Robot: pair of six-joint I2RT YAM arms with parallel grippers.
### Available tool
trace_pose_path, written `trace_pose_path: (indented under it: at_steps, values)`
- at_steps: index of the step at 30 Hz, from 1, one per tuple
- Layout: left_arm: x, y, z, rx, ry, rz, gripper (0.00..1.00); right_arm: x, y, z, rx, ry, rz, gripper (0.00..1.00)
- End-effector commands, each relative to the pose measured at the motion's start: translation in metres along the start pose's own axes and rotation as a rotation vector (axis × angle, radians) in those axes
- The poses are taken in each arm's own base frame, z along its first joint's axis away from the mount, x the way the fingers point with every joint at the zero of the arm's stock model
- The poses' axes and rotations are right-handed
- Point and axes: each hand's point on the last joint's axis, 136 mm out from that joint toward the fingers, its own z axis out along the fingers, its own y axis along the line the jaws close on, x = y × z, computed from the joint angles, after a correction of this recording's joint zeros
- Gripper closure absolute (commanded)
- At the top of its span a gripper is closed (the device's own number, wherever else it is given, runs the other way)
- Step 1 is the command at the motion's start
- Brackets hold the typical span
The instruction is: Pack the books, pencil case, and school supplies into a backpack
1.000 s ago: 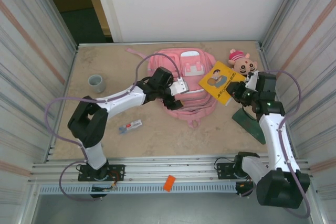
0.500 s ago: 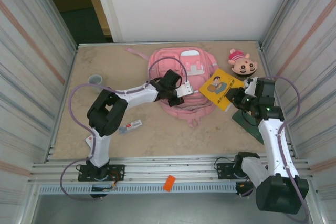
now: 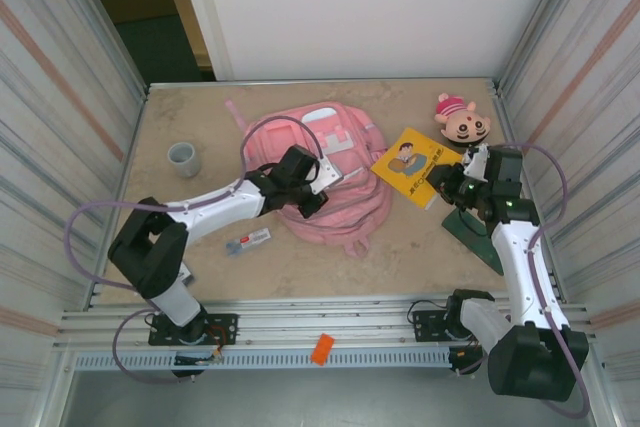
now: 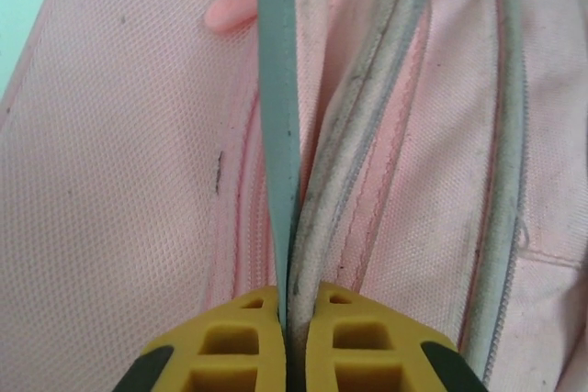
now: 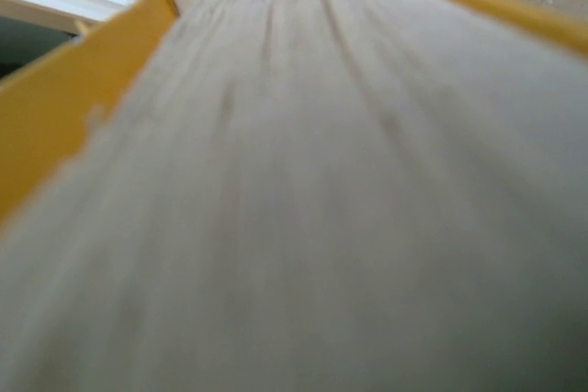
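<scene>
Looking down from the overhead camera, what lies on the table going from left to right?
In order: grey cup → small whitish pack → pink backpack → yellow book → plush head.

Place: my robot test cell, a lab.
Walls: striped, pleated curtains hang at my sides.
Floor: speckled beige tabletop [image 3: 300, 259], slotted silver aluminium rail [image 3: 330, 323].

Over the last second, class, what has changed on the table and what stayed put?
The left gripper closed on the backpack at its zip edge and dragged it leftward, turning it. The right gripper keeps holding the book; the grey cup, plush head and stick pack stayed put.
</scene>
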Motion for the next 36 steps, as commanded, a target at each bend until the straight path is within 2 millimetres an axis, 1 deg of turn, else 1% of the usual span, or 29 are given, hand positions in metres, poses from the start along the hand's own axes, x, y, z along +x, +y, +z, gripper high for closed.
trace_pose_path:
  at_steps: [1,3,5,7,8,10,13,18,20,23,25,29,34,36]
  values:
    - [-0.061,0.012,-0.038,-0.011,-0.188,-0.050,1.00,-0.022,0.039,-0.032,-0.072,-0.125,-0.049,1.00]
    - [-0.077,0.019,-0.051,0.001,-0.211,-0.085,1.00,-0.025,0.037,-0.049,-0.031,-0.203,-0.038,1.00]
    - [-0.091,0.026,-0.065,0.040,-0.248,-0.136,1.00,-0.026,0.028,-0.070,0.027,-0.290,0.009,1.00]
    - [-0.104,0.035,-0.080,0.057,-0.293,-0.179,1.00,-0.023,0.016,-0.087,0.085,-0.356,0.089,1.00]
    - [-0.109,0.038,-0.087,0.066,-0.316,-0.191,1.00,-0.020,0.014,-0.092,0.088,-0.370,0.108,1.00]
    - [-0.120,0.043,-0.102,0.072,-0.359,-0.208,1.00,-0.010,0.020,-0.095,0.046,-0.348,0.121,1.00]
    - [-0.133,0.046,-0.120,0.089,-0.412,-0.229,1.00,0.008,0.031,-0.088,-0.024,-0.241,0.130,1.00]
    - [-0.142,0.048,-0.135,0.119,-0.451,-0.273,1.00,0.033,0.041,-0.079,-0.083,-0.093,0.104,1.00]
    - [-0.146,0.052,-0.141,0.147,-0.477,-0.320,1.00,0.043,0.047,-0.072,-0.129,-0.027,0.106,1.00]
    - [-0.155,0.058,-0.149,0.178,-0.521,-0.359,1.00,0.058,0.054,-0.055,-0.202,0.081,0.130,1.00]
    - [-0.159,0.062,-0.155,0.182,-0.537,-0.359,1.00,0.064,0.061,-0.043,-0.234,0.101,0.122,1.00]
    - [-0.163,0.068,-0.158,0.212,-0.546,-0.367,1.00,0.067,0.070,-0.011,-0.274,0.081,0.148,1.00]
    - [-0.166,0.070,-0.156,0.261,-0.561,-0.400,1.00,0.059,0.085,0.025,-0.358,-0.055,0.218,1.00]
    - [-0.166,0.073,-0.155,0.263,-0.561,-0.407,1.00,0.059,0.087,0.040,-0.350,-0.084,0.230,1.00]
